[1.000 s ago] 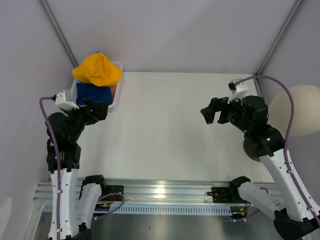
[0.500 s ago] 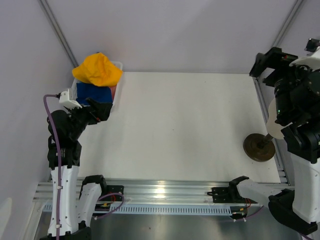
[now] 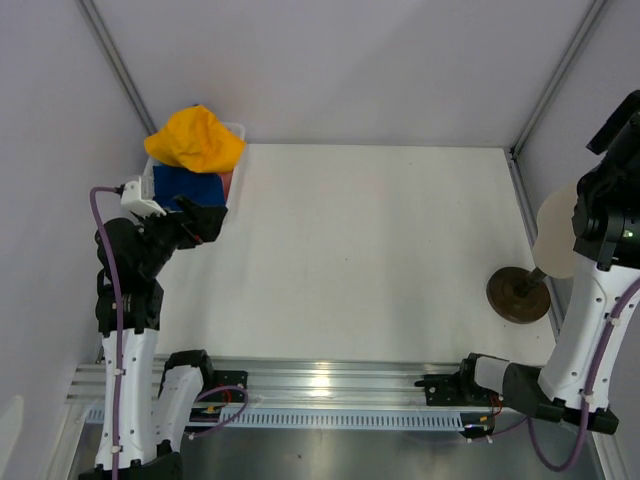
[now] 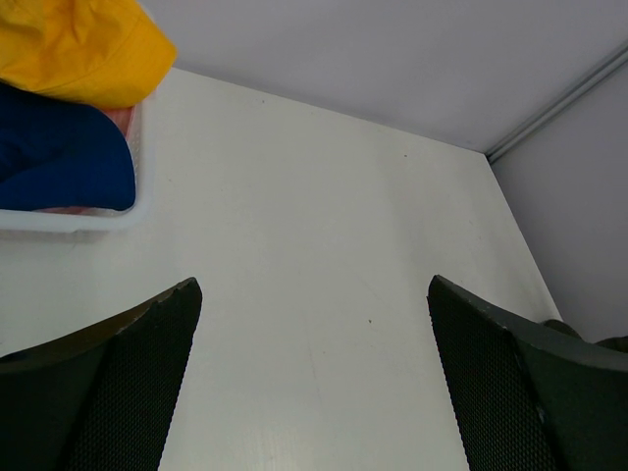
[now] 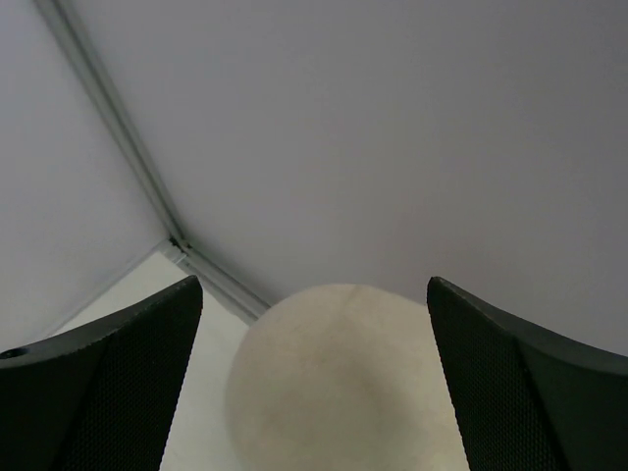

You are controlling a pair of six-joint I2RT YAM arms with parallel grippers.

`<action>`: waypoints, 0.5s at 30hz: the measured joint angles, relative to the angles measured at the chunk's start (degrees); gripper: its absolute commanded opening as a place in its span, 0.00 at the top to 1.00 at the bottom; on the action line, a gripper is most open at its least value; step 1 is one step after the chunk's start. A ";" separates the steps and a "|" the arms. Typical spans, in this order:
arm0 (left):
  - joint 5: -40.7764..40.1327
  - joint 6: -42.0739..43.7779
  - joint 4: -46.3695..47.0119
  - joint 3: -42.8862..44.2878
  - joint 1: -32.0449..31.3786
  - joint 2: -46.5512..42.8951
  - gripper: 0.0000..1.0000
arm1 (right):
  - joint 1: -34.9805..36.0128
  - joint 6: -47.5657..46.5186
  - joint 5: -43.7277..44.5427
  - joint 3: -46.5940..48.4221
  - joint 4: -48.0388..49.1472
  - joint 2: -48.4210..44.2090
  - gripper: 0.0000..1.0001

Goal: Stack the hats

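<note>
Just short of the bin's [image 4: 69,220] near edge, the left gripper [image 3: 205,222] is held with its jaws spread wide. Nothing is gripped or touched by it, and only bare table [image 4: 314,196] is seen between its dark fingers [image 4: 108,383] in the wrist view.

Well apart from the bin, across the table from it, the right gripper [image 5: 314,294] is raised with its jaws parted just as widely and nothing between them. The cream head [image 5: 343,383] is seen below the gap, untouched. In the top view this gripper is largely cut off by the frame edge.

The yellow hat [image 3: 195,138] is draped over the bin's far end. Its crown is bulged upward and its long axis is laid across the bin's width, with cloth spilling past the far rim. Which way its brim points cannot be told.

The navy hat [image 3: 187,185] is lain inside the bin, partly covered by the yellow hat, and is spread flat across the bin's width. The pink hat [image 3: 228,183] is shown only as a sliver inside the bin, beside and under the navy hat, so its orientation cannot be judged. Whatever lies deeper in the bin is hidden.

The head's dark base [image 3: 518,294] is stood on the table, far from the bin, and its stem is partly hidden by the head.
</note>
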 measured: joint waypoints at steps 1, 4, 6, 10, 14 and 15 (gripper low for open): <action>0.37 0.02 0.02 0.00 0.02 0.17 0.00 | -2.45 0.76 -0.92 -0.02 -0.39 -0.04 0.01; 1.51 0.02 0.02 0.00 0.04 0.94 0.00 | -10.51 3.30 -4.04 -1.38 -0.72 -0.68 0.01; 2.47 0.02 0.02 0.00 0.09 1.53 0.00 | -14.99 5.11 -7.23 -3.54 -0.87 -1.77 0.01; 4.09 0.00 0.00 0.00 0.11 2.56 0.00 | -20.02 8.66 -11.61 -8.28 -0.85 -3.87 0.01; 4.92 0.02 0.02 0.00 0.13 2.69 0.01 | -21.66 10.84 -14.47 -11.17 -0.57 -4.39 0.00; 5.07 0.02 0.02 0.00 0.13 2.69 0.00 | -21.88 11.17 -15.23 -11.91 -0.42 -4.39 0.01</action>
